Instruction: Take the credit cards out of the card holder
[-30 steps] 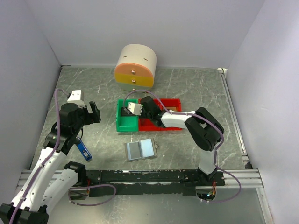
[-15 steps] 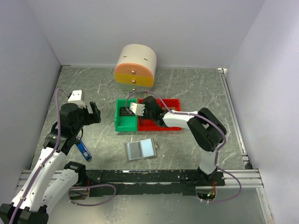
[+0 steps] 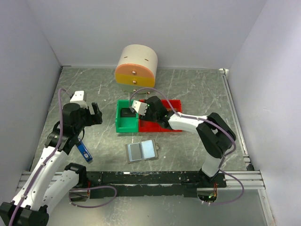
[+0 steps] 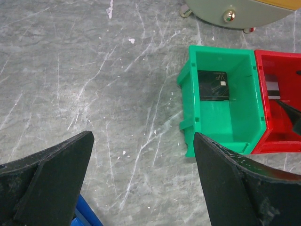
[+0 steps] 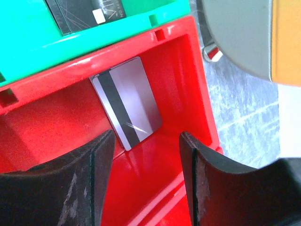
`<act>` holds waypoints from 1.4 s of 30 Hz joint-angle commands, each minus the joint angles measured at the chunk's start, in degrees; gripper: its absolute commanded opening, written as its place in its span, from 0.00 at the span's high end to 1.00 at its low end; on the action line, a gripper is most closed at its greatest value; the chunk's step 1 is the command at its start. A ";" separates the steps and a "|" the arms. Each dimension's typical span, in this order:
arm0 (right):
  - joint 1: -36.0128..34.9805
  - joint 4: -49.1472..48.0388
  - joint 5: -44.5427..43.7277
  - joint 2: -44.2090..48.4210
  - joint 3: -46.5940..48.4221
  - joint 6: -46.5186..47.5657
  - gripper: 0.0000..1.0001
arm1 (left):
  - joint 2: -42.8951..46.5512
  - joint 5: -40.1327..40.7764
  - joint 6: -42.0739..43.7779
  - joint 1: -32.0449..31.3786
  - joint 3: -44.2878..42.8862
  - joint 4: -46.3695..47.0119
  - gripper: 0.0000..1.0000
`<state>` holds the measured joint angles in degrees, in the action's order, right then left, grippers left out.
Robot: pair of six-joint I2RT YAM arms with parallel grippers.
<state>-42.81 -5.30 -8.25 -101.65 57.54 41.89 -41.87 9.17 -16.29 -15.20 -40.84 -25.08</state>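
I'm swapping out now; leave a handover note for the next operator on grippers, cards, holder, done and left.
Left gripper: open, empty, over bare table left of the green bin.
Right gripper: open, empty, over the red bin.
Done: black card in the green bin, silver card in the red bin.
Card holder: lying open on the table, in front of the bins.
Left: check its pockets; whether cards remain inside cannot be told.

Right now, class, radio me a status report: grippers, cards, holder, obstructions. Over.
Left gripper open, empty, hovering left of green bin. Right gripper open above silver card in red bin; black card in green bin. Card holder open on table, nothing covering it.
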 commanded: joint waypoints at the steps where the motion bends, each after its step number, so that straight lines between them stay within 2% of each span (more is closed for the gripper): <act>1: 0.32 -5.94 0.49 7.29 -3.66 -8.45 0.43 | 0.04 -1.03 0.38 0.44 -0.32 1.39 0.01; 3: 0.32 -8.74 0.38 12.08 -5.79 -14.45 0.43 | 0.20 -1.29 0.44 0.45 -0.22 1.59 0.01; 7: 0.35 -14.10 5.62 24.44 -12.31 -30.73 0.42 | 0.19 -2.13 0.66 0.44 -0.12 1.79 0.01; 10: 0.36 -17.96 6.26 32.80 -18.82 -46.93 0.30 | -0.01 -2.47 0.94 0.44 -0.41 1.59 0.01; 12: 0.36 -15.64 6.97 36.71 -21.24 -58.39 0.22 | 0.22 -2.27 0.99 0.44 -0.63 1.31 0.01; 14: 0.41 -13.68 9.29 38.86 -23.36 -68.19 0.16 | 0.95 -2.09 0.99 0.46 -0.24 1.68 0.01; 17: 0.41 -10.84 16.70 39.36 -24.67 -74.51 0.13 | 1.78 -2.11 1.22 0.52 0.46 2.67 0.01; 20: 0.31 -11.67 20.71 38.63 -27.61 -82.27 0.13 | 1.52 -2.04 1.07 0.52 0.42 2.63 0.01; 23: -2.02 -17.98 21.78 37.96 -33.59 -90.38 0.19 | 0.57 -2.33 1.02 0.52 -0.02 2.16 0.01; 25: -6.73 -18.01 16.81 37.31 -34.35 -91.65 0.22 | -0.07 -2.41 0.96 0.53 -0.31 1.80 0.01; 27: -13.19 -12.18 8.30 35.72 -31.31 -90.42 0.22 | -0.59 -2.64 0.96 0.52 -0.50 1.64 0.01; 30: -21.73 1.80 -6.10 30.58 -24.10 -90.31 0.24 | -0.77 -2.33 0.91 0.50 -0.68 1.32 0.01; 32: -25.72 6.84 -11.91 26.86 -20.31 -91.39 0.27 | -0.64 -1.54 0.61 0.53 -0.81 1.07 0.01; 42: -31.99 22.62 -23.59 10.72 -4.31 -96.55 0.34 | 1.50 2.66 -0.26 0.52 -0.69 0.60 0.01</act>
<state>-73.34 7.22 -23.11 -86.78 48.42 -50.59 -41.54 9.54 -16.12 -15.18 -40.75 -24.88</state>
